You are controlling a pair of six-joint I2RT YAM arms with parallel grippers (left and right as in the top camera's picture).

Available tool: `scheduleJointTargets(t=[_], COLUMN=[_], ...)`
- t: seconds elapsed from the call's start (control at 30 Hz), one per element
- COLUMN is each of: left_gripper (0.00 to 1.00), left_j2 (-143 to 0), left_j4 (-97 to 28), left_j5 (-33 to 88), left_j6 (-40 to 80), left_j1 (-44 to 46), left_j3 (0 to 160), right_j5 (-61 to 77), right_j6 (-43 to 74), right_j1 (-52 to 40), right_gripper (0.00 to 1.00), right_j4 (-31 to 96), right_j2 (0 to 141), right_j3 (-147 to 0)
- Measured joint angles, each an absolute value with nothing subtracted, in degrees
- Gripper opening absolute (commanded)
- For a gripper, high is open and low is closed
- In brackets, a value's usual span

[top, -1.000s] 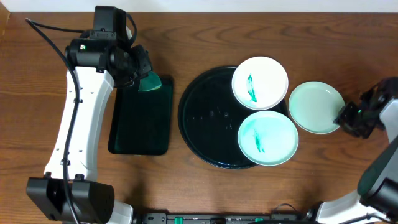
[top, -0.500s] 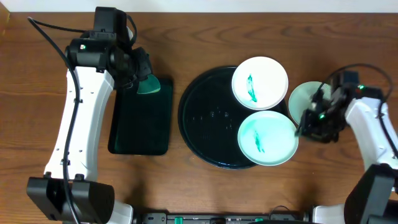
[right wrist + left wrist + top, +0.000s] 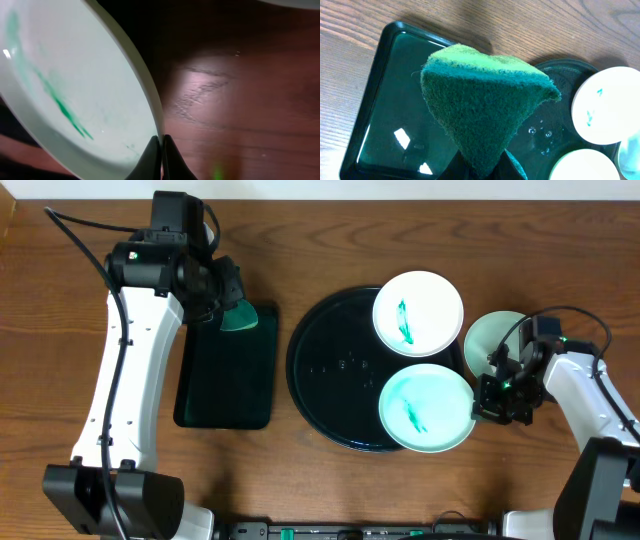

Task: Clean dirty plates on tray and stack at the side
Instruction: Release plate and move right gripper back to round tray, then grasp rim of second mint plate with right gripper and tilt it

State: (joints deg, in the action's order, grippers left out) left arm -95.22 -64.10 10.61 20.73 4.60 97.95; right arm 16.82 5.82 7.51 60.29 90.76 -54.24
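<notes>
My right claw (image 3: 161, 147) pinches the streaked mint plate (image 3: 420, 408) at its three o'clock rim, plate lying toward nine, while my left claw (image 3: 487, 169), gripping the sponge (image 3: 485, 105), sits off at ten

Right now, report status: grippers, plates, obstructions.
Left gripper: jaws shut on sponge, over rectangular tray. Right gripper: jaws shut on streaked mint plate rim, at round tray edge. White plate close beside it.

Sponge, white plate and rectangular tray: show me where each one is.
sponge (image 3: 485, 105), left wrist view, on its dark green scouring face.
white plate (image 3: 437, 308), overhead view, on the clean right part of its face.
rectangular tray (image 3: 225, 385), overhead view, on its bare floor.
</notes>
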Motion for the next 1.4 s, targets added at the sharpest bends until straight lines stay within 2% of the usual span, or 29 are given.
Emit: scheduleJointTargets(t=[0.2, 0.4, 0.63, 0.83, 0.87, 0.9, 0.93, 1.03, 1.1, 1.4], left_gripper=[0.07, 0.07, 0.07, 0.07, 0.07, 0.07, 0.08, 0.07, 0.07, 0.07], left_j2=[-95.22, -95.22, -95.22, -95.22, -95.22, -95.22, -95.22, -95.29, -95.31, -95.39], left_j4=[-64.1, -64.1, -64.12, -64.07, -64.07, -64.07, -64.1, -64.07, -63.99, -63.92], left_j5=[10.61, 10.61, 10.63, 10.61, 10.61, 10.61, 10.61, 10.61, 10.61, 10.61], left_j6=[20.71, 20.71, 20.71, 20.71, 20.71, 20.71, 20.71, 20.73, 20.73, 20.73], left_j1=[4.6, 4.6, 4.6, 4.6, 4.6, 4.6, 4.6, 4.6, 4.6, 6.7], left_j3=[97.95, 97.95, 97.95, 97.69, 97.32, 96.82, 96.01, 95.18, 95.15, 95.15], right_j5=[19.62, 16.8, 12.51, 11.03, 10.94, 10.9, 10.87, 11.16, 11.86, 10.76], right_j6=[8.01, 19.55, 30.92, 38.57, 39.29, 39.75, 40.25, 39.97, 38.22, 22.22], right_j1=[0.95, -12.01, -22.63, -25.82, -25.91, -25.91, -25.98, -26.02, -26.02, -26.0], right_gripper=[0.01, 0.01, 0.01, 0.01, 0.06, 0.19, 0.23, 0.35, 0.37, 0.25], right_j4=[55.66, 41.85, 28.88, 27.86, 27.92, 27.9, 27.79, 27.83, 28.08, 31.46], right_j2=[83.94, 80.99, 89.97, 97.62, 98.41, 98.94, 99.5, 100.49, 100.66, 105.89], right_j3=[-54.19, -54.26, -54.26, -54.26, -54.26, -54.26, -54.26, -54.26, -54.85, -64.9])
